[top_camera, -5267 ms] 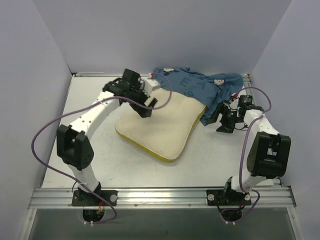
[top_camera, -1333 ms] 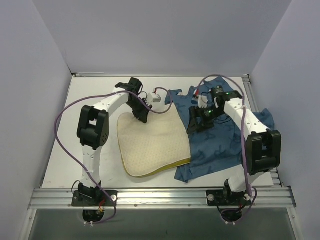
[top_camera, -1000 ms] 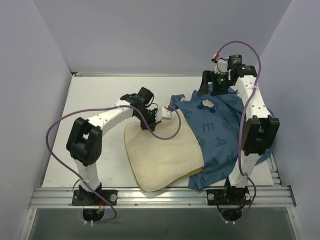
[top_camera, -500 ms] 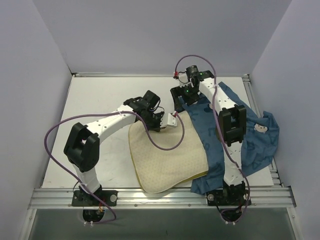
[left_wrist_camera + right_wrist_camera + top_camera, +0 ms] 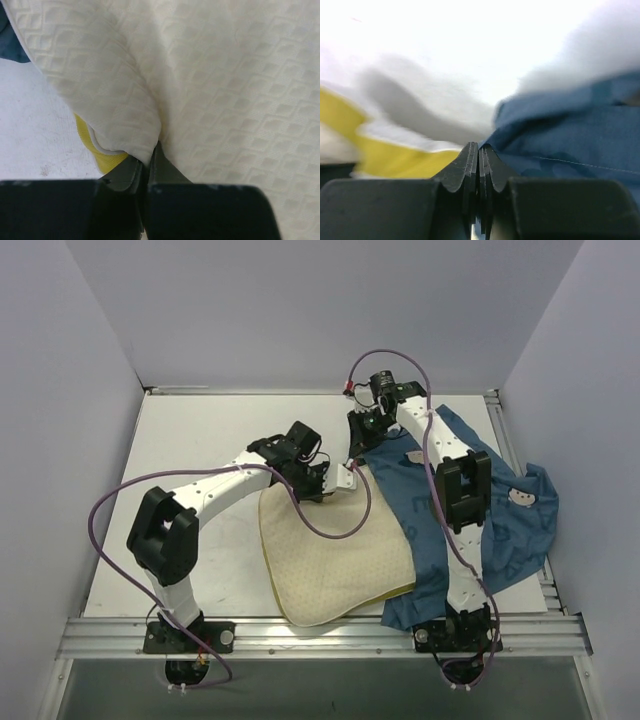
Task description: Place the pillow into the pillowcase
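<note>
Bare white counter (image 5: 190,440) lies open to the left and along the far wall. The right side is covered by the blue pillowcase (image 5: 505,530), spread flat with its right edge bunched against the counter's right rail. The cream quilted pillow (image 5: 335,555) lies at centre, out of the pillowcase. Its right edge touches the blue cloth and its near corner sits close to the front rail.

The left end effector (image 5: 325,488) is at the pillow's far edge. In the wrist view it is clamped (image 5: 150,157) on a raised fold of the quilted cover (image 5: 225,75), with the fingers nearly meeting through the fabric.

The right end effector (image 5: 358,445) reaches down at the pillowcase's far left corner, just beside the pillow's far edge. Its own blurred view shows the fingers pressed together (image 5: 478,150) where the blue cloth (image 5: 570,135) begins. Whether any cloth is caught between them cannot be told.

A strip of yellow piping (image 5: 102,157) shows under the gripped fold.
</note>
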{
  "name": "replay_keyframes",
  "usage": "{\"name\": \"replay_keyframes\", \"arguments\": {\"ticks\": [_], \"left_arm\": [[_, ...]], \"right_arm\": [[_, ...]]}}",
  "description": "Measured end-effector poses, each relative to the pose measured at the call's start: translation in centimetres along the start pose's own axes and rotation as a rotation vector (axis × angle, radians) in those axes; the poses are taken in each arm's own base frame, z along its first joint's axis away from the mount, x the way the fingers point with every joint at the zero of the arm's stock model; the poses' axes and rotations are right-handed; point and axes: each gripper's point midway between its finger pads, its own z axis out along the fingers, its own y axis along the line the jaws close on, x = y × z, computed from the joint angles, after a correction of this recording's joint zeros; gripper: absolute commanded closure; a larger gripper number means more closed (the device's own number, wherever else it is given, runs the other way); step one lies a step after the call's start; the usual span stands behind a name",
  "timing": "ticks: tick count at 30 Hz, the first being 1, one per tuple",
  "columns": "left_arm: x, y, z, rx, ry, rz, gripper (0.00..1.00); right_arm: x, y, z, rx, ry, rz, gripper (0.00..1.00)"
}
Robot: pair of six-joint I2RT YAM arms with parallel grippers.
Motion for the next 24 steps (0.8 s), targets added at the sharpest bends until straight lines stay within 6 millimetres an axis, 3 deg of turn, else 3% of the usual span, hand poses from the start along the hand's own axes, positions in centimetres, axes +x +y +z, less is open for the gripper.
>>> {"name": "replay_keyframes", "arguments": {"ticks": [3, 7, 10, 14, 19, 20, 21, 22, 23, 24], "left_arm": [[-1.1, 1.0, 0.2, -0.047, -0.037, -0.017, 1.0], [-3.5, 3.1, 0.3, -0.154, -0.113, 0.012, 1.0], [-5.1, 3.3, 0.1, -0.211, -0.157, 0.036, 1.0], [-4.7, 2.8, 0.1, -0.26, -0.175, 0.019, 1.0], [-0.8, 2.6, -0.2, -0.29, -0.156, -0.14, 1.0], [0.2, 3.0, -0.4, -0.301, -0.15, -0.185, 1.0], [1.1, 3.4, -0.7, -0.315, -0.143, -0.233, 0.98], [2.1, 4.0, -1.0, -0.33, -0.137, -0.285, 0.84], [2.9, 4.5, -1.5, -0.345, -0.132, -0.33, 0.7], [3.7, 5.1, -2.1, -0.359, -0.127, -0.384, 0.44]], "right_arm": [[-2.1, 4.4, -3.1, -0.116, -0.105, 0.085, 1.0], [-3.2, 10.4, -7.8, -0.236, -0.221, 0.163, 1.0], [-3.6, 14.0, -9.2, -0.318, -0.253, 0.216, 1.0], [-3.5, 15.0, -7.7, -0.357, -0.224, 0.309, 1.0], [-5.3, 14.1, -5.5, -0.354, -0.229, 0.342, 0.97], [-6.0, 13.9, -5.2, -0.355, -0.238, 0.337, 0.71], [-6.5, 13.8, -5.0, -0.356, -0.248, 0.331, 0.56], [-6.9, 13.7, -4.8, -0.358, -0.26, 0.32, 0.37], [-7.2, 13.3, -4.9, -0.355, -0.271, 0.314, 0.32], [-7.2, 13.0, -5.0, -0.348, -0.277, 0.298, 0.29]]}}
